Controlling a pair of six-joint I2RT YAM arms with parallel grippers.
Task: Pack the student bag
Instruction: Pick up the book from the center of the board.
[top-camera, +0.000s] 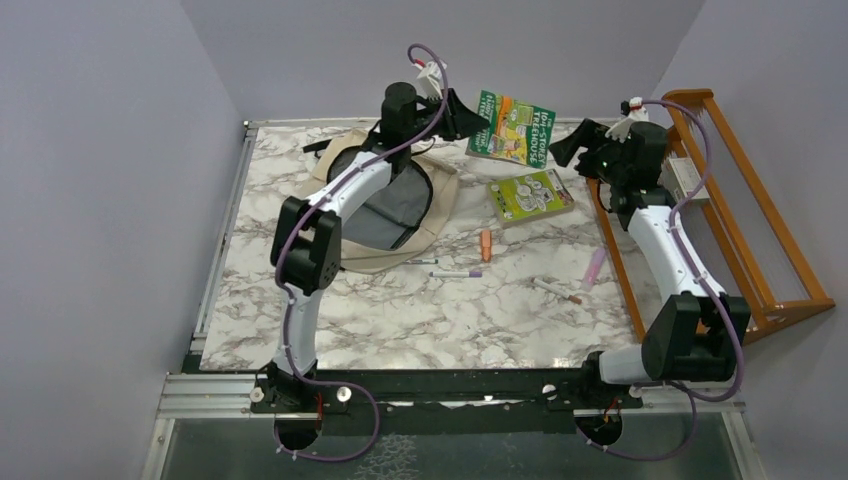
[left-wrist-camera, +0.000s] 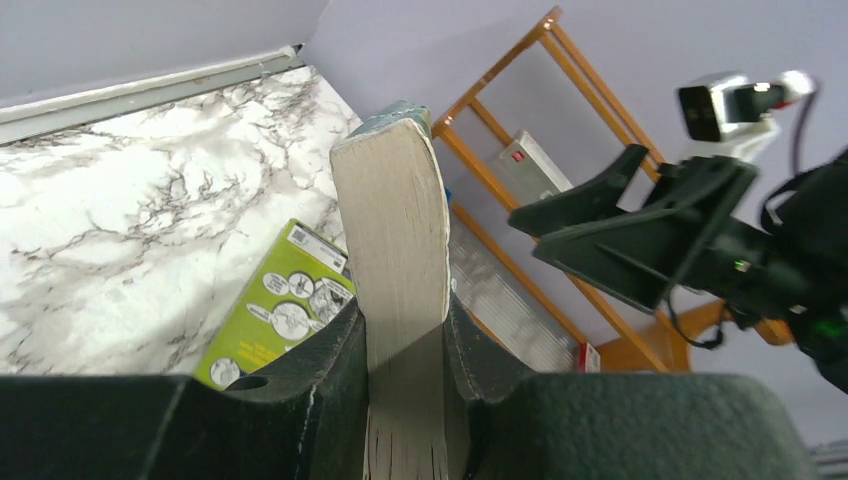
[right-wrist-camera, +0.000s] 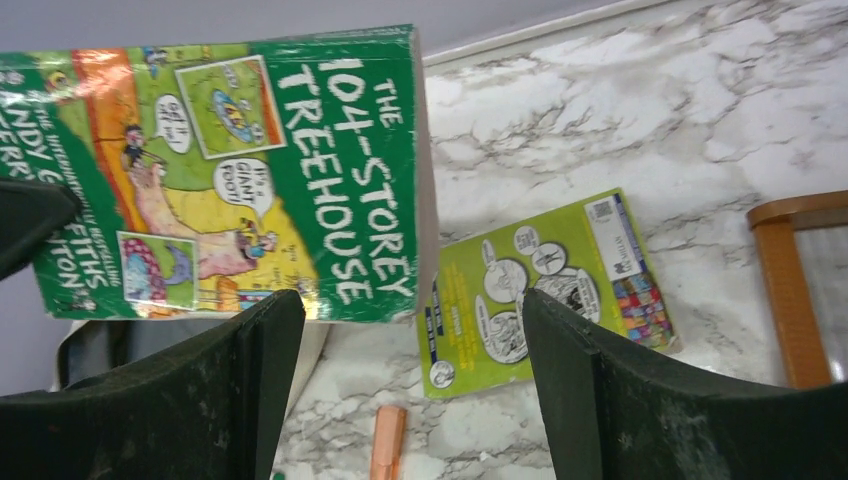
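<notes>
The student bag (top-camera: 444, 205), beige with a grey lining, lies open at the back left of the table. Over its right side, my left gripper (top-camera: 476, 119) is shut on a green book, "The 104-Storey Treehouse" (top-camera: 513, 127), which it holds in the air. In the left wrist view the book's page edge (left-wrist-camera: 392, 220) stands clamped between the fingers of that gripper (left-wrist-camera: 405, 335). My right gripper (top-camera: 563, 148) stands open just right of the book, apart from it. Its wrist view shows the cover (right-wrist-camera: 230, 170) beyond the gripper (right-wrist-camera: 412, 335), whose jaws are wide and empty.
A lime-green book (top-camera: 531, 194) lies flat on the marble below the held one. An orange highlighter (top-camera: 486, 243), three pens (top-camera: 456, 273) (top-camera: 557, 291) and a pink marker (top-camera: 595, 266) are scattered mid-table. A wooden rack (top-camera: 745, 225) stands along the right edge.
</notes>
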